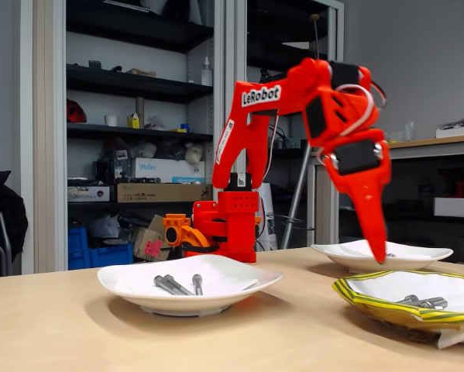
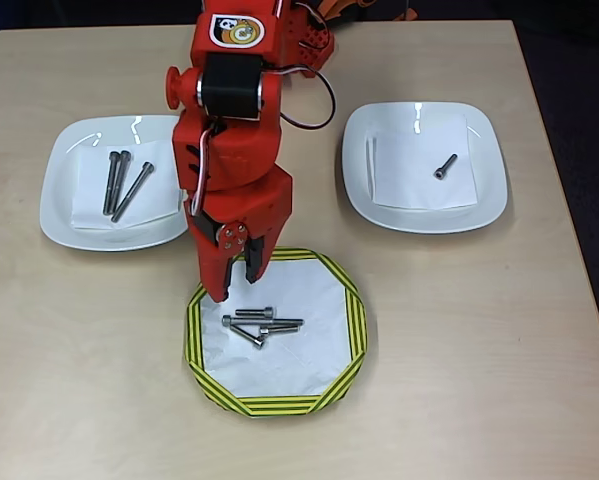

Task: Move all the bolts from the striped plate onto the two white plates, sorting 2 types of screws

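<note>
Pincer (image 2: 237,283) narrowly parted, empty | grey metal bolts (image 2: 262,325) on wavy striped plate (image 2: 351,318)

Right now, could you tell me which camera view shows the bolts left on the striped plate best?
The overhead view: the bolts lie plainly on the striped plate, separate enough to count. The fixed view sees them edge-on, partly behind the plate's rim.

Two white plates (image 2: 114,195), one striped plate (image 2: 275,333), eight bolts (image 2: 263,326).

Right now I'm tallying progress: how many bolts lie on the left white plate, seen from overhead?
3, all long bolts, lying close together on the left white plate.
</note>
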### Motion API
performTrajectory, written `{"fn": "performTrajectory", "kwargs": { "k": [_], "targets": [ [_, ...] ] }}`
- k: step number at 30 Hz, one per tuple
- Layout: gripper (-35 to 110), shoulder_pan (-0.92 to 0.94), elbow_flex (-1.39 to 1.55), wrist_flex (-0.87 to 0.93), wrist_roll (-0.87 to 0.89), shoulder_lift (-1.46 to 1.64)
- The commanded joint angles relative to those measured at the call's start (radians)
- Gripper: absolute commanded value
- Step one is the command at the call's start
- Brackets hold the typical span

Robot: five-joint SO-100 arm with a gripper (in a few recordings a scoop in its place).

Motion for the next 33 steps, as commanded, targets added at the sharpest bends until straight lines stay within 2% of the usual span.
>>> {"fn": "performTrajectory", "kwargs": {
  "k": [1,22,33],
  "targets": [
    [15,-0.014,-0.075,-0.026,-0.023,-0.038],
    [14,-0.051,-0.308,0.008,-0.038,-0.278],
    [11,-0.038,-0.541,0.097,-0.069,-0.426]
  ]
}}
